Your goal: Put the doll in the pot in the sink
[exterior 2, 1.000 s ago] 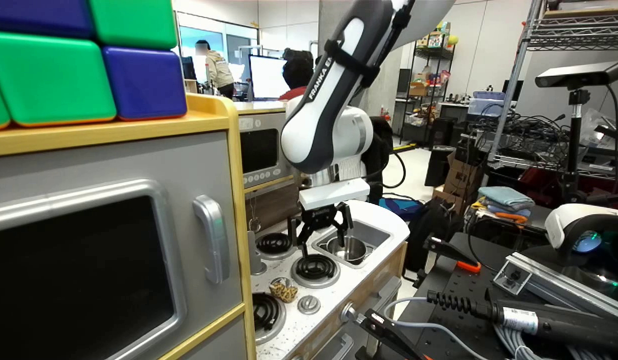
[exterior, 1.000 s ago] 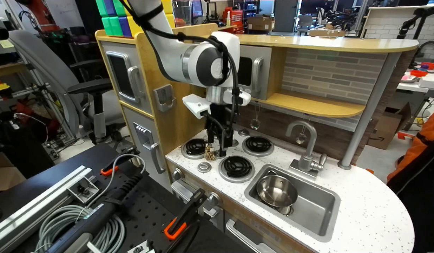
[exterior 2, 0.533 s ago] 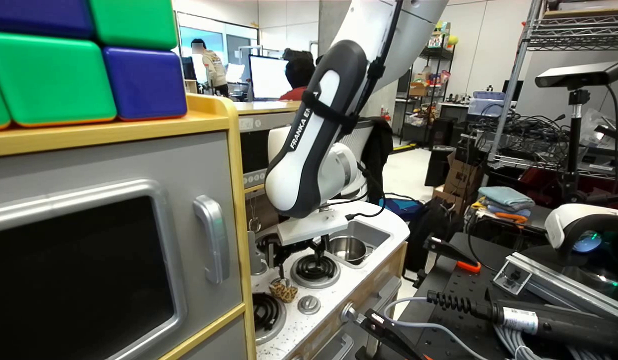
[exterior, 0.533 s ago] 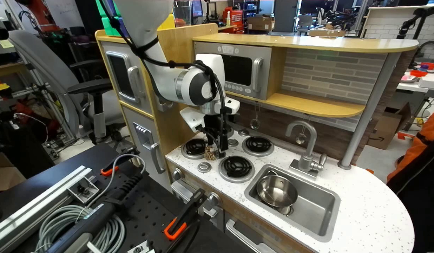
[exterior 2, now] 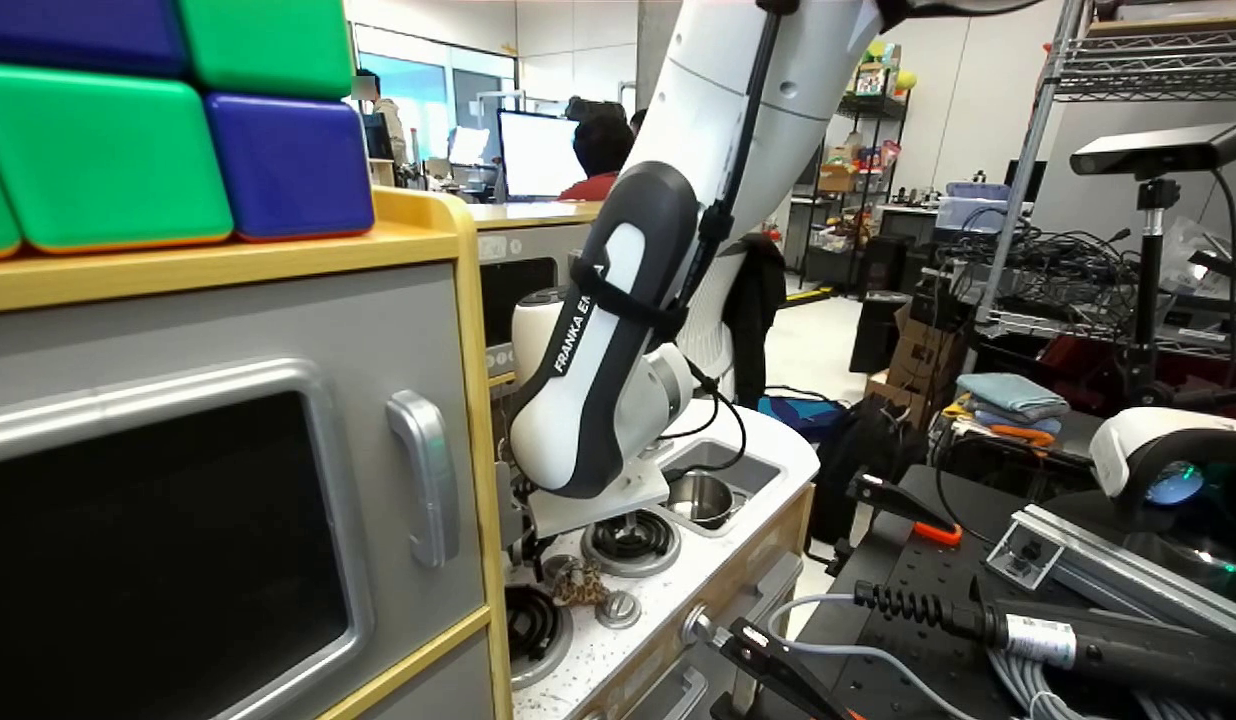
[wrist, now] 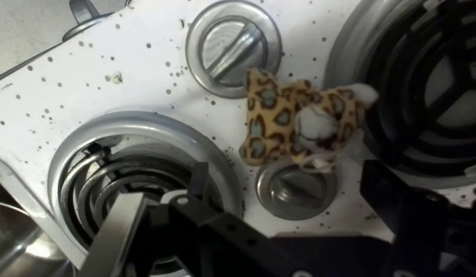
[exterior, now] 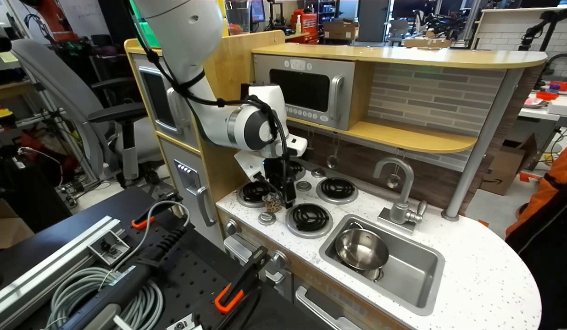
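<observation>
The doll, a small leopard-print plush (wrist: 276, 123), lies on the countertop among the burners and knobs, and shows in both exterior views (exterior: 272, 203) (exterior 2: 580, 585). My gripper (wrist: 285, 173) is open and empty, its fingers spread low over a knob beside the doll. The doll lies just beyond the fingertips, not between them. In an exterior view the gripper (exterior: 280, 195) is low at the doll; the arm partly covers it. The shiny steel pot (exterior: 362, 250) stands in the grey sink (exterior: 414, 279). The pot's edge shows in the wrist view (wrist: 26, 250).
Black-coiled burners (exterior: 309, 220) and knobs (exterior: 267, 218) surround the doll. A tall wooden cabinet side (exterior: 226, 169) stands close to the arm. A toy microwave (exterior: 306, 89) overhangs the back. The faucet (exterior: 406, 183) rises behind the sink. A black table with tools (exterior: 182, 266) stands in front.
The arm has lowered and moved from above the burners toward the tall cabinet, down to the doll. The doll has shifted slightly toward the counter's front knob. The gripper stays open.
</observation>
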`<action>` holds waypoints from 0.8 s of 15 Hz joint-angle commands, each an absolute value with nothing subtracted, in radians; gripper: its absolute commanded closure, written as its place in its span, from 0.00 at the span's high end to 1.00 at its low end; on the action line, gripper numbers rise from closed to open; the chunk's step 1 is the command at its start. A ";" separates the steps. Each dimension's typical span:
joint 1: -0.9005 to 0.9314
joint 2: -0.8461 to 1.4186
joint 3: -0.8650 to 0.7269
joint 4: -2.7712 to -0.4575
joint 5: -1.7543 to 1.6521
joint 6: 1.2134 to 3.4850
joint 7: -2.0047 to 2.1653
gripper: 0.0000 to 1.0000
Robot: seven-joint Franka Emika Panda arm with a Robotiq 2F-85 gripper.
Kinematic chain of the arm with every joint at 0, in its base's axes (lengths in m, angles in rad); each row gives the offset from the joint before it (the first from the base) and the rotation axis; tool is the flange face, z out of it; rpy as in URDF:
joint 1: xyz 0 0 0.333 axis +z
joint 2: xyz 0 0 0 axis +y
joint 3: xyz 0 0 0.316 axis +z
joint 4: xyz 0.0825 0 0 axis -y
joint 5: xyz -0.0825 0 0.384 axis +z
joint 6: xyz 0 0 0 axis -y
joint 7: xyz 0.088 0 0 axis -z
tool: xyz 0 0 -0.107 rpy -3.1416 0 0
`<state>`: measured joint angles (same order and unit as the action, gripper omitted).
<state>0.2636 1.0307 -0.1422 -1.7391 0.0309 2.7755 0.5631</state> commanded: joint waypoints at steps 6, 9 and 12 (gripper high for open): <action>0.193 1.060 -0.101 -1.656 0.155 2.724 0.544 0.33; 0.157 1.052 -0.056 -1.642 0.204 2.673 0.533 0.12; 0.144 1.049 -0.044 -1.636 0.222 2.632 0.531 0.02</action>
